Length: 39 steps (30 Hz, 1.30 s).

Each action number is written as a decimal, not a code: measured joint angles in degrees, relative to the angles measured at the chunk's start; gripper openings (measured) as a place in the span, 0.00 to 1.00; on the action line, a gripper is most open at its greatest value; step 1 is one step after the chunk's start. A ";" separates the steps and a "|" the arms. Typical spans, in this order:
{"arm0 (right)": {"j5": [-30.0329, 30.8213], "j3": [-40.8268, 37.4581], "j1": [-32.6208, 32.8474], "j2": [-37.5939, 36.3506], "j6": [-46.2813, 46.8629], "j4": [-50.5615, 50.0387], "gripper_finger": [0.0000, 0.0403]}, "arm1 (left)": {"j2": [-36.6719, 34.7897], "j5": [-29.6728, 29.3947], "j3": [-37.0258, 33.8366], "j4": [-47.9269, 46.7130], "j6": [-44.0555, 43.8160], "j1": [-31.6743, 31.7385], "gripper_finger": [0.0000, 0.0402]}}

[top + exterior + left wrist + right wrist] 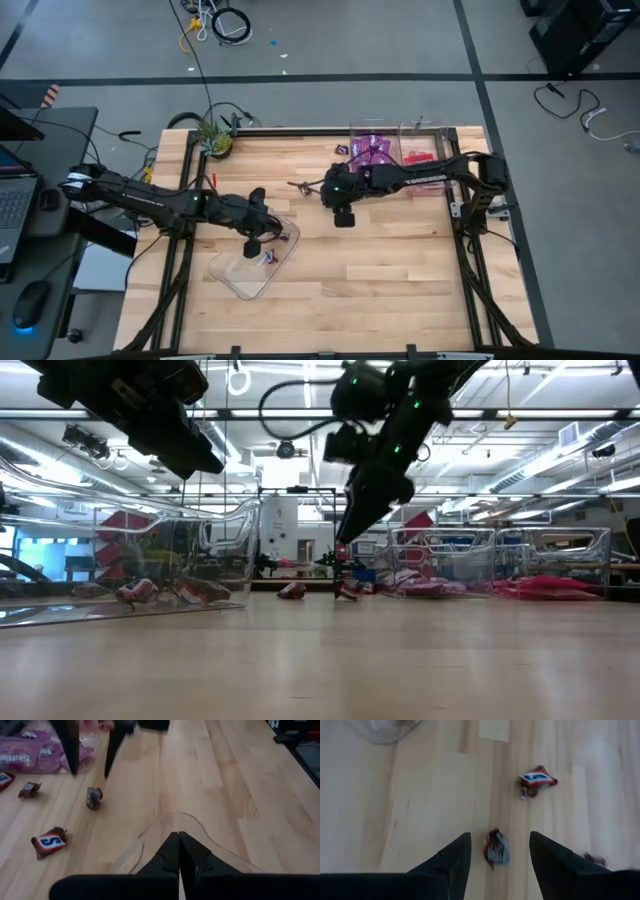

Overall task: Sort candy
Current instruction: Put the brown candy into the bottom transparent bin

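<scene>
Right hand [500, 852] open, fingers straddling small crinkly dark-wrapped candy [496, 848] on wooden counter [420, 795] | light, soft, slippery foil: pinch across wrapper's middle | left hand [178, 852] closed, empty, over clear plastic tray [240, 272].

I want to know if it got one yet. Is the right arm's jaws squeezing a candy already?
No. The right gripper has its jaws spread wide, with the small wrapped candy lying loose on the table between them, untouched.

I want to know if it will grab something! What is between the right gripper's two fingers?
In the right wrist view, a small dark wrapped candy lies on the wooden table, between the open fingers of the right gripper.
</scene>
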 joint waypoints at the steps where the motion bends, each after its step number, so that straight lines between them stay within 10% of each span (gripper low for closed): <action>1: -0.08 0.00 -0.29 0.46 -0.27 0.44 0.46 | 0.00 0.00 0.00 0.28 0.30 0.00 0.00; 26: -7.07 0.02 -4.87 5.99 -1.52 -1.45 0.01 | -0.02 0.33 0.02 0.06 0.67 -0.04 0.00; 39: -2.41 0.02 -3.27 5.93 9.62 -0.31 0.22 | -0.02 0.39 0.02 0.02 -0.08 -0.04 0.00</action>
